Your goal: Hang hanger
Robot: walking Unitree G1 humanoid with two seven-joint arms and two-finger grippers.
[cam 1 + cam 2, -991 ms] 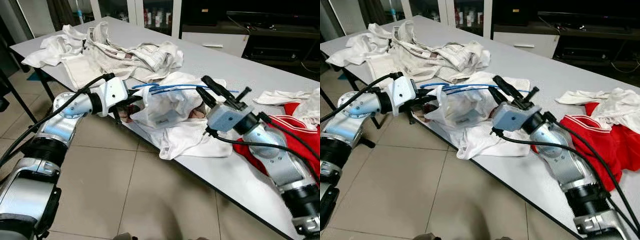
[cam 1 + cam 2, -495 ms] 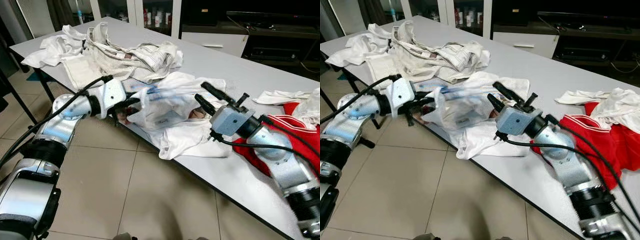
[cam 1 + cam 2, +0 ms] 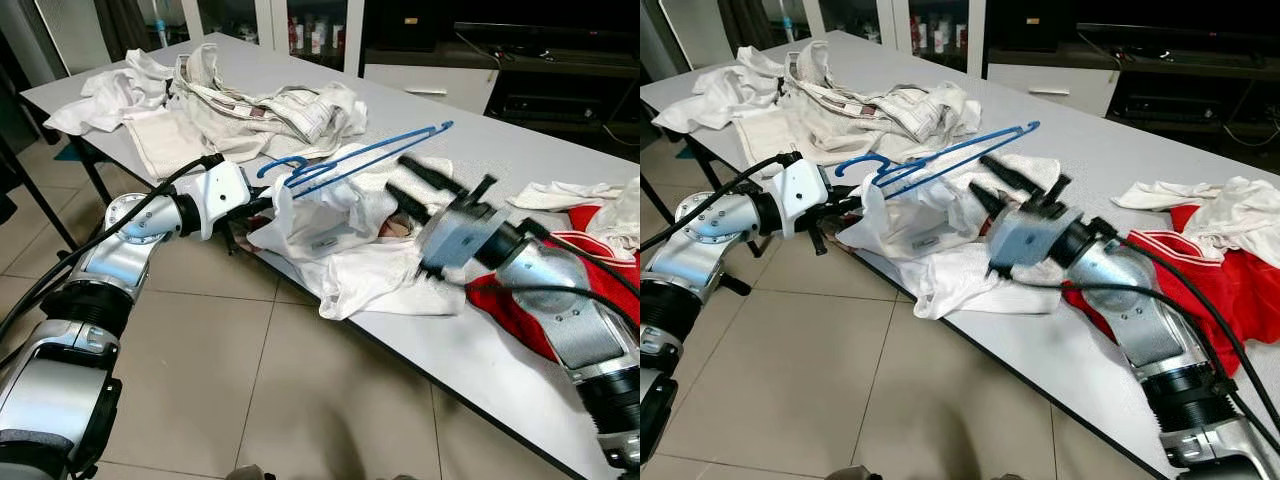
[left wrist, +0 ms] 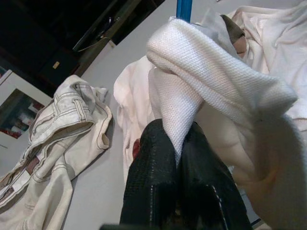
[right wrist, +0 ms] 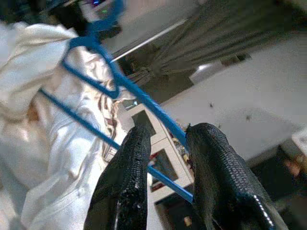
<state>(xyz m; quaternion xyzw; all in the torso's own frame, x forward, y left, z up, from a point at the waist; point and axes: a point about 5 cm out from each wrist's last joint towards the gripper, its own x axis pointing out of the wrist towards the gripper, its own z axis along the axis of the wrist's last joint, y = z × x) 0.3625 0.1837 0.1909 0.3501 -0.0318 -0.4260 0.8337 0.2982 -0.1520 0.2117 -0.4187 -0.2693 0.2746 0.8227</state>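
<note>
A blue hanger [image 3: 350, 160] is threaded into a white shirt [image 3: 340, 215] at the near edge of the grey table [image 3: 470, 120]. It slants upward, hook [image 3: 280, 165] toward my left arm and far tip [image 3: 445, 125] in the air. My left gripper [image 3: 262, 207] is shut on a fold of the shirt just below the hook; in the left wrist view its fingers [image 4: 158, 158] pinch white fabric under the blue bar [image 4: 183, 9]. My right gripper [image 3: 398, 176] stands open beside the shirt's right side, under the raised end. The hanger's bars [image 5: 120, 81] run past its fingers [image 5: 129, 167].
A heap of cream clothes [image 3: 250, 100] covers the table's far left. A red garment [image 3: 590, 290] and white cloths [image 3: 560, 192] lie at the right, by my right arm. Tiled floor [image 3: 250, 380] runs below the table's near edge. Dark cabinets [image 3: 520, 50] stand behind.
The hanger lay nearly flat on the shirt; its far end has now swung up into the air. My left gripper kept its hold. The right gripper shifted slightly beside the shirt.
</note>
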